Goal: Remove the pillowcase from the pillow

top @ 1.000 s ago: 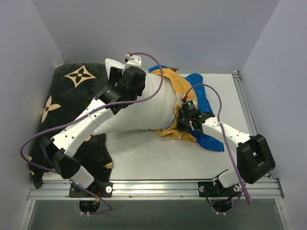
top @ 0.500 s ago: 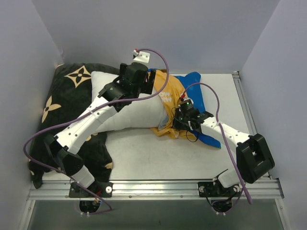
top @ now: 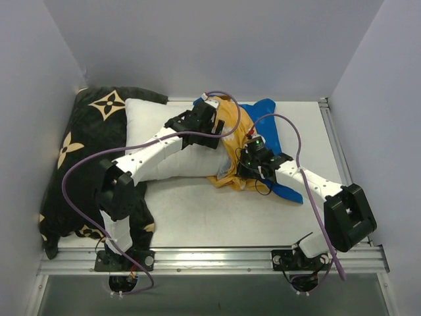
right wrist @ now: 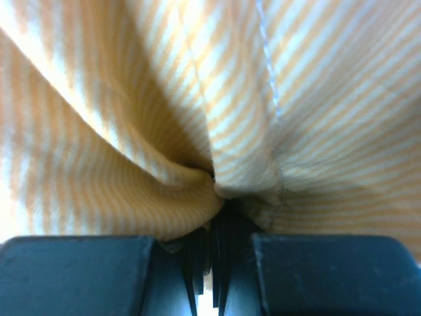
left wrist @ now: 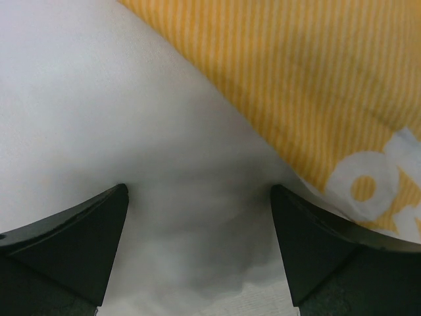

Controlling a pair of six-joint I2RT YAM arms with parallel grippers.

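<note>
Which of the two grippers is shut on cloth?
The right gripper: its jaws pinch a fold of the pillowcase. The left gripper stands open over the white pillow.

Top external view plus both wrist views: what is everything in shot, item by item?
Plain white puffy pillow: one, white, table centre-left, right end inside the pillowcase.
Thin blue fabric pillowcase: one, blue, orange-yellow inside, bunched on pillow's right end.
Black cushion with tan flower motifs: one, black and tan, table's left side.
Grey table: one, grey, beneath everything.
Left gripper: one, black, open at the pillow.
Right gripper: one, black, shut on pillowcase.
</note>
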